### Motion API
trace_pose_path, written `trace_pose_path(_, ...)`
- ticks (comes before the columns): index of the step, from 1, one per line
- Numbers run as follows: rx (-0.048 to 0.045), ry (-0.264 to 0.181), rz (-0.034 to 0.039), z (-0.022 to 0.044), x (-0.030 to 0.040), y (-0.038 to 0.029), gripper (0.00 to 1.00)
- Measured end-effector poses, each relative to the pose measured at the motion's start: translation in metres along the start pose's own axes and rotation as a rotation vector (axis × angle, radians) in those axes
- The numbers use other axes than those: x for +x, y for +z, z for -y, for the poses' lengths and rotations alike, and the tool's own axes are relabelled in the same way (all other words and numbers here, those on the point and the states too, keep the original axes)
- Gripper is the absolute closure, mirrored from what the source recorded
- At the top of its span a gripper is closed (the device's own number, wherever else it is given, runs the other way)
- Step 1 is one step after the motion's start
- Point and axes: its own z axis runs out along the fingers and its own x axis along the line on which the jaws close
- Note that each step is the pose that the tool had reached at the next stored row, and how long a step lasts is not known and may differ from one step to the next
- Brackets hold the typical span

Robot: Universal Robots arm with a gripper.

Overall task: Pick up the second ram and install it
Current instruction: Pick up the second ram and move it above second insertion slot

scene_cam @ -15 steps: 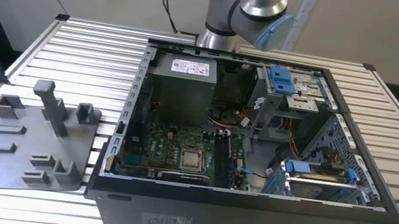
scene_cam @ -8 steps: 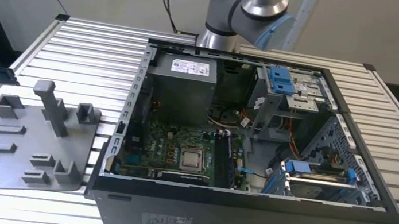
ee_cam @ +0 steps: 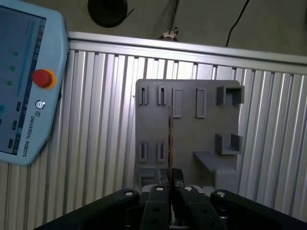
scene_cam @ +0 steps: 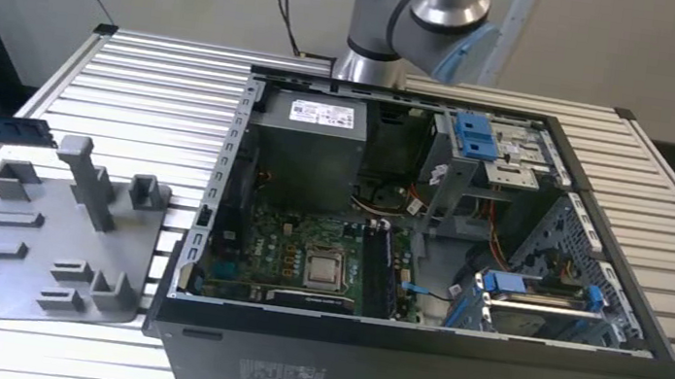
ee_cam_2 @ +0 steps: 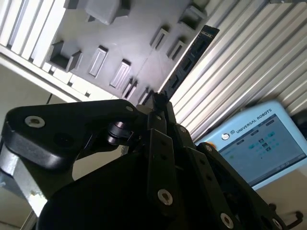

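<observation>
So the gripper [ee_cam: 171,175] is clamped down tight on the second ram [ee_cam: 170,139]. The fingers are pinched together on the middle part of the stick and the rest of it sticks straight out on both sides of them. In the first wrist view you're looking at the stick edge-on, so it's just a thin dark line running across the grey holder tray [ee_cam: 192,134]. It's lifted clear of the tray rather than sitting in one of the slots. The second wrist view shows more of its flat dark face [ee_cam_2: 192,57] reaching out from the closed gripper [ee_cam_2: 158,103], with the tray [ee_cam_2: 96,33] and the ribbed metal table [ee_cam_2: 249,62] behind it. A teach pendant [ee_cam: 24,72] lies on the table just beside the tray. In the exterior view a dark flat strip [scene_cam: 6,128] pokes in at the exterior view's left edge above the tray [scene_cam: 29,247], and that looks like the same stick. The open PC case [scene_cam: 418,377] sits to the exterior view's right of the tray with its motherboard [scene_cam: 291,242] exposed, well apart from the stick. The arm [scene_cam: 419,14] rises behind the case.
</observation>
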Motion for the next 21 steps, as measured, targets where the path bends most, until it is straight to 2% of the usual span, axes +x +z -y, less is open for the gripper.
trace_pose_path(21,0.0,0.0,0.0,0.0521,0.0045,-0.0003,0.85)
